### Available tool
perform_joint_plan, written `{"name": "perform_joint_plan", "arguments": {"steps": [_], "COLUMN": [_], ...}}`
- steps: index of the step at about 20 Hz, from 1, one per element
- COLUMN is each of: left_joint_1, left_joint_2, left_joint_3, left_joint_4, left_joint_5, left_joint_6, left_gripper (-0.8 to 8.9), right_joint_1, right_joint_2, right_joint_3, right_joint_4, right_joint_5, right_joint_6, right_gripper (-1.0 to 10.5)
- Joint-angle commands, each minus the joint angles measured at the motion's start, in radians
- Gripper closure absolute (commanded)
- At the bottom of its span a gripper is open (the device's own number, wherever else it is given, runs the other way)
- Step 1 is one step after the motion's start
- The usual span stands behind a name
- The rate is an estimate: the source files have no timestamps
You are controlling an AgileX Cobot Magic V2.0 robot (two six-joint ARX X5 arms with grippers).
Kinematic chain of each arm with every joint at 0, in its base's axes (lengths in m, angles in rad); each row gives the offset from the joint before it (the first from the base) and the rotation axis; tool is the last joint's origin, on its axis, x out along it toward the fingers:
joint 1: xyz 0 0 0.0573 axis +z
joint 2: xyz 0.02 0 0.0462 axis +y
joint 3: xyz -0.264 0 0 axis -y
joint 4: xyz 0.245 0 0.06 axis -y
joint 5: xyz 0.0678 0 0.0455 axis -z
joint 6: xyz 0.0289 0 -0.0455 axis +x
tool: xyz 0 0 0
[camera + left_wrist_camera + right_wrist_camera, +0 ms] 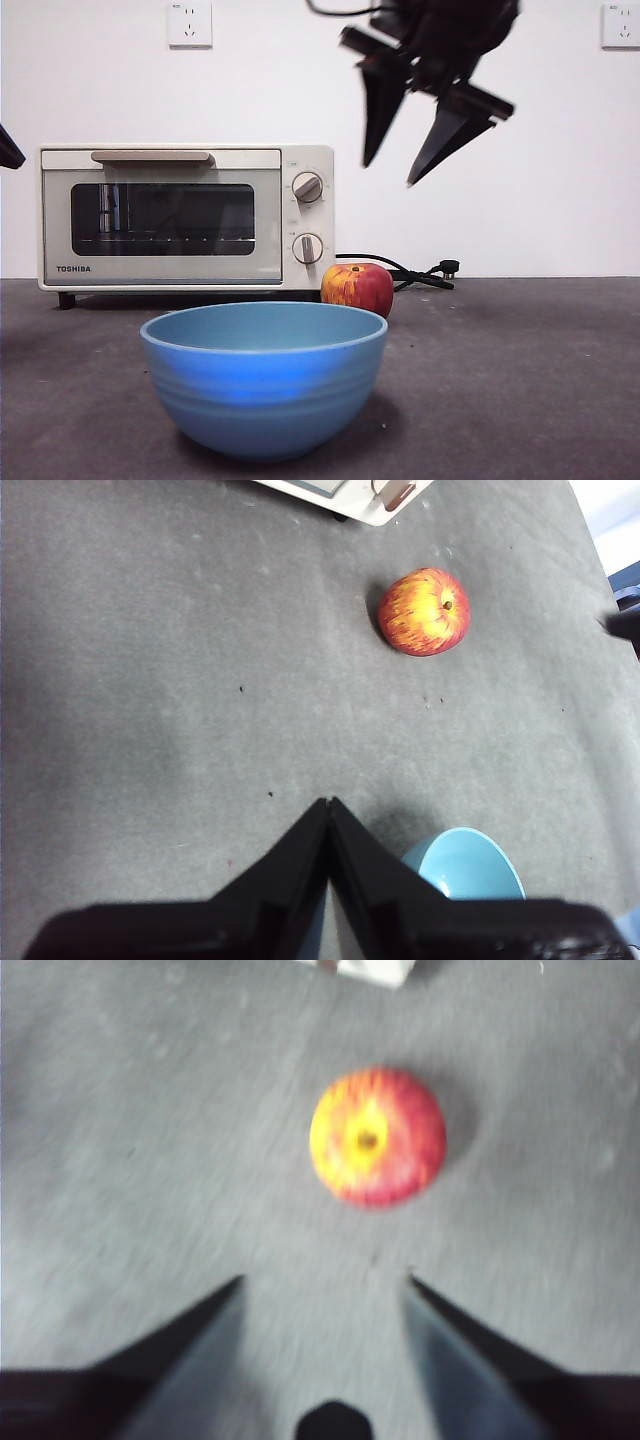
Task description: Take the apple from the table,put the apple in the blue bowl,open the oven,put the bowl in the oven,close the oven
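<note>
Apple (357, 288) sat on the worktop (520, 380) beside the oven (186, 217), behind the bowl (264, 376). Your right claw (405, 172) hung above it, jaws wide; the left claw (329, 804) waited closed. You were at the pickup: descend, straddle, close.

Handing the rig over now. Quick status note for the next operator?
Right gripper: open, empty, in the air above the apple, not touching it.
Left gripper: shut, empty, waiting off to the side near the blue bowl.
Apple sits on the table, beside the oven; bowl is empty, nearer the front camera. Oven door is closed.
Done: nothing yet.
Left: grasp apple, drop it in the bowl, open oven, load bowl, close oven.
</note>
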Motion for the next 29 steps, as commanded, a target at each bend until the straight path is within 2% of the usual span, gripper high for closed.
{"name": "perform_joint_plan", "arguments": {"steps": [1,8,12,20,23,24,25,26,29], "left_joint_1": [-0.005,-0.017,-0.031,-0.031,-0.031,-0.031,-0.031,-0.031,-0.031], "left_joint_2": [0.001,0.001,0.001,0.002,0.002,0.002,0.002,0.002,0.002], "left_joint_3": [0.000,0.000,0.000,0.000,0.000,0.000,0.000,0.000,0.000], "left_joint_4": [-0.006,-0.007,-0.011,-0.023,-0.023,-0.023,-0.023,-0.023,-0.026], "left_joint_5": [0.005,0.005,0.004,0.004,0.003,0.003,0.000,0.000,0.000], "left_joint_6": [0.008,0.008,0.008,0.008,0.009,0.011,0.012,0.012,0.012], "left_gripper": [8.18,8.18,8.18,8.18,8.18,8.18,8.18,8.18,8.18], "right_joint_1": [0.015,0.021,0.021,0.021,0.021,0.021,0.021,0.021,0.021], "right_joint_2": [0.077,0.323,0.425,0.518,0.524,0.524,0.524,0.524,0.522], "right_joint_3": [0.063,0.265,0.354,0.355,0.355,0.355,0.355,0.355,0.357], "right_joint_4": [0.002,0.003,-0.026,-0.039,-0.064,-0.070,-0.086,-0.100,-0.112], "right_joint_5": [0.036,0.089,0.153,0.119,0.118,0.114,0.104,0.101,0.102], "right_joint_6": [-0.006,0.024,0.024,0.068,0.073,0.076,0.076,0.076,0.069], "right_gripper": [3.7,3.5,3.5,3.6,5.7,6.7,8.5,9.4,9.6]}}
